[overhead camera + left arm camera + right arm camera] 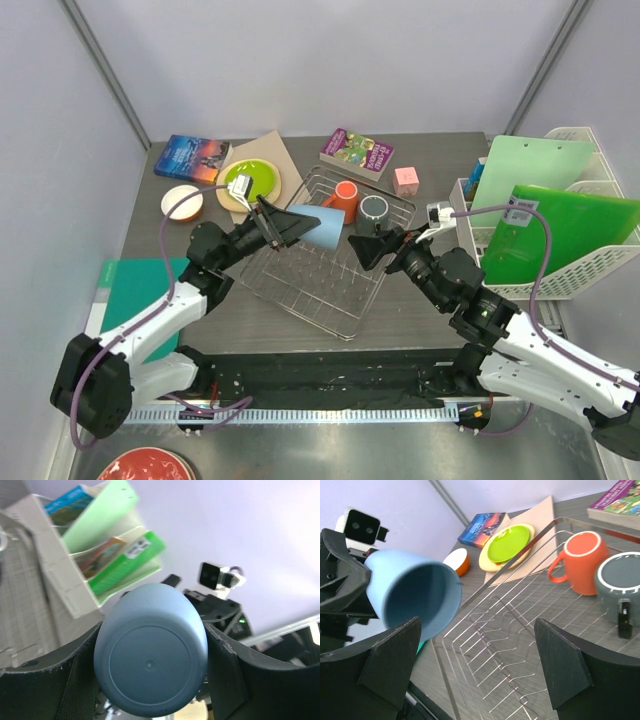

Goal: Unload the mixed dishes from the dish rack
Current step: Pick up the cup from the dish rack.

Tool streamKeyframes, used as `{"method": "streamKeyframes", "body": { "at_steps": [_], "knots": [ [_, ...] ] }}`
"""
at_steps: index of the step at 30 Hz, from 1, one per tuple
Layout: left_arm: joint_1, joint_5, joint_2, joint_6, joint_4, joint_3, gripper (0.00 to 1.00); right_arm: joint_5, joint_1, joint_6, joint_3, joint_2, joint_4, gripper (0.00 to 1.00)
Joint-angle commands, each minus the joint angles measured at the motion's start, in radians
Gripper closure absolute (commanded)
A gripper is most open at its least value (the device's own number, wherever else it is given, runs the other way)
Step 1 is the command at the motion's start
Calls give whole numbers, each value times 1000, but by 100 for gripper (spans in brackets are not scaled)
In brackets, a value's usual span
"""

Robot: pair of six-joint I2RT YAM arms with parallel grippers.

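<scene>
over the rack [330, 300] the left gripper [296, 226] pinches the blue mug [322, 224], held aloft mid-unload; the right gripper [372, 248] hangs spread and empty. next, likely pass the mug to the right gripper; orange mug [345, 198] and grey mug [373, 212] sit at the rack's far end

We see a dark grey table [445, 160] filling the middle of the top view. Directly on it, the silver wire dish rack [330, 300] sits at the centre, set at an angle. Along the upper edge lie 1 blue book [192, 157], a tan sheet [275, 148], 1 purple book [357, 153] and a pink cube [406, 179]. A small white bowl [182, 202] stands at the upper left, a white basket [580, 285] at the right edge, and a teal mat [140, 280] at the left edge.
</scene>
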Motion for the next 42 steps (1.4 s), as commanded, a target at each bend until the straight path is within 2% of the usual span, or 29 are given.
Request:
{"method": "streamKeyframes", "body": {
  "at_steps": [1,4,9,14,18,21,22,24,25,27,28,29,31,32,33,35,36,37,38,39,40,41,42],
  "knots": [
    [5,66,58,-227,452,-51,100,-46,-3,41,-24,2,111,0],
    [5,69,97,-264,515,-74,100,-54,-4,40,-27,4,127,0],
    [5,76,115,-267,520,-80,100,-88,-4,30,-13,33,167,0],
    [2,96,127,-270,520,-71,100,-118,-3,17,27,140,197,0],
    [0,107,129,-270,518,-81,100,-126,-4,4,63,220,240,7],
    [-1,110,135,-268,515,-92,100,-137,-4,-6,74,252,286,26],
    [-1,112,137,-268,514,-95,100,-134,-6,-9,79,257,291,40],
    [-1,113,141,-265,512,-101,100,-134,-6,-16,91,267,303,51],
    [-1,119,146,-264,511,-103,100,-135,-6,-17,93,269,306,63],
    [-1,124,150,-257,503,-101,100,-145,-7,-19,99,271,308,76],
    [-1,127,155,-254,498,-101,100,-145,-7,-20,97,269,306,96],
    [-1,127,158,-250,495,-100,99,-142,-6,-19,97,266,300,99],
    [0,130,158,-231,449,-94,87,-128,-6,-23,94,237,274,99],
    [0,136,152,-216,420,-84,59,-119,-6,-26,93,223,262,99],
    [0,139,143,-145,382,-59,39,-90,-6,-37,94,203,218,99],
    [2,125,85,-14,58,12,24,-41,-6,-60,114,137,149,99],
    [2,95,63,147,-85,111,20,11,-6,-91,126,116,68,99],
    [2,54,40,236,-370,158,16,47,-6,-101,155,78,20,99],
    [2,8,10,296,-476,199,12,82,-7,-114,174,62,-31,99],
    [2,-145,-7,342,-590,240,11,117,-6,-121,192,48,-148,99],
    [2,-222,-21,414,-677,292,8,206,-6,-126,209,37,-201,99],
    [2,-308,-34,430,-806,308,7,246,-6,-125,243,19,-255,99],
    [2,-452,-58,439,-857,319,7,298,-6,-115,257,11,-361,99]
  ]
}}
